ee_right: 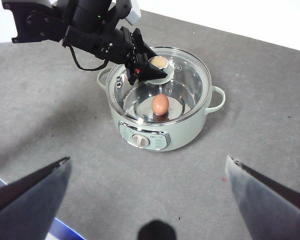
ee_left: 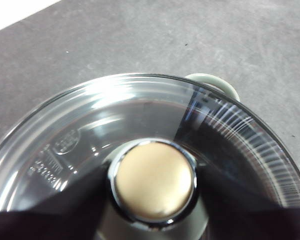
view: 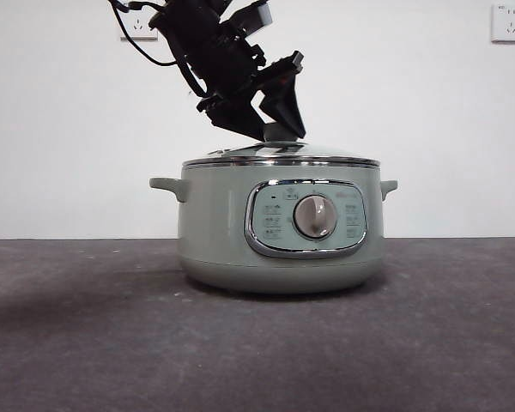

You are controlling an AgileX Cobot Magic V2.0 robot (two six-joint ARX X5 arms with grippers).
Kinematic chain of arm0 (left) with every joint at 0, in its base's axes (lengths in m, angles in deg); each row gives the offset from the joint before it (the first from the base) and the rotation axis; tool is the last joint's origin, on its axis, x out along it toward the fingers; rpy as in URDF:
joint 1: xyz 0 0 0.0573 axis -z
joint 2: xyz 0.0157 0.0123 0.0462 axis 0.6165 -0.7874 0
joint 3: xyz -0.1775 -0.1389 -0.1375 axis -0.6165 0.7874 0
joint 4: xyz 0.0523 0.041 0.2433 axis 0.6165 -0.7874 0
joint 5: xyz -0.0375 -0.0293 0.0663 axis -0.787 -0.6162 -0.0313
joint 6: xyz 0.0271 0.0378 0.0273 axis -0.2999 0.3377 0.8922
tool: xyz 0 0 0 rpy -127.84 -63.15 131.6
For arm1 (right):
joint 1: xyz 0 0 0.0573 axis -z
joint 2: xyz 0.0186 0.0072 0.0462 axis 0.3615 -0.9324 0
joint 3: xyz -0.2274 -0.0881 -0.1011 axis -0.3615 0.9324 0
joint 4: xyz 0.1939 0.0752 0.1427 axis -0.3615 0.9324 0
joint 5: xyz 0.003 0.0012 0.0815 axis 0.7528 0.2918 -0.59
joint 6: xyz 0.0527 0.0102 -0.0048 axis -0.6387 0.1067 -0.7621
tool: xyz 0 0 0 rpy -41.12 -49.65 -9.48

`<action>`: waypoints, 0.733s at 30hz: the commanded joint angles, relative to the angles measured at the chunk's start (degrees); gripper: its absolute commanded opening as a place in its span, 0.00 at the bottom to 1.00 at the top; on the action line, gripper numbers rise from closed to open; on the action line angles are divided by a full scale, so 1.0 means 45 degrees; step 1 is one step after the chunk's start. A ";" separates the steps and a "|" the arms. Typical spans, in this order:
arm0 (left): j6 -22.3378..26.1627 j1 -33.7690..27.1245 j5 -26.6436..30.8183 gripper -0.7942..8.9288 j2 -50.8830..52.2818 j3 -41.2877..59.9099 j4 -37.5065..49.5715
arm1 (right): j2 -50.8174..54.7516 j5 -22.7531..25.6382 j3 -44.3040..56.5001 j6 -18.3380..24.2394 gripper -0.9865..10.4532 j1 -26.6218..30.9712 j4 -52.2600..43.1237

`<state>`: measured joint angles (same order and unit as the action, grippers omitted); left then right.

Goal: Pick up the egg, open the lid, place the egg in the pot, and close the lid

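- The left gripper (view: 273, 120) is seen coming down from the upper left in the front view, its jaws set on either side of the lid's knob (ee_left: 154, 181); in the left wrist view the dark jaws flank the knob closely, and it is judged to be letting go of the lid (ee_right: 160, 80).
- The lid is seated on the pot (view: 279, 232), its metal rim lying level along the pot's top edge in the front view.
- The egg (ee_right: 160, 104) is seen through the glass, resting on the pot's floor near the middle.
- The task is judged almost finished: the egg is inside and the lid is closed, with only the release of the knob left.
- The lid is judged stiff, fairly heavy and breakable, with slippery glass; the knob is the only sound place to hold it.
- The egg is judged light, smooth and fragile, and is best left alone.
- The right gripper (ee_right: 150, 190) is held high and well apart from the pot, its jaws spread wide and empty.
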<state>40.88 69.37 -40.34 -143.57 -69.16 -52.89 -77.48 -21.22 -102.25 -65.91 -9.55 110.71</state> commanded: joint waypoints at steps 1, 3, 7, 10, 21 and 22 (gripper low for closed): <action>0.0015 0.0078 0.0010 0.54 -0.0330 -0.0330 -0.0316 | 0.0024 0.0005 0.0073 -0.0102 0.55 0.0000 0.0316; 0.0019 0.0029 0.0010 0.54 -0.0330 -0.0743 -0.0787 | 0.0024 0.0005 0.0073 -0.0102 0.55 0.0000 0.0311; 0.0019 -0.0010 0.0010 0.54 -0.0330 -0.1812 -0.1967 | 0.0024 0.0005 0.0073 -0.0102 0.55 0.0000 0.0316; 0.0063 -0.0121 0.0015 0.54 -0.0325 -0.2919 -0.3449 | 0.0024 0.0005 0.0073 -0.0102 0.55 0.0000 0.0311; 0.0131 -0.0656 0.0000 0.53 0.1744 -0.4867 -0.7655 | -0.0068 0.0675 0.0092 0.0034 0.55 0.0000 0.0311; 0.0117 -0.0685 0.0005 0.53 0.2127 -0.4867 -0.7922 | -0.0092 0.0675 0.0102 0.0083 0.55 0.0000 0.0311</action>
<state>40.94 66.31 -40.23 -135.61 -90.84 -88.30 -77.74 -18.23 -102.25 -65.85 -9.55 110.71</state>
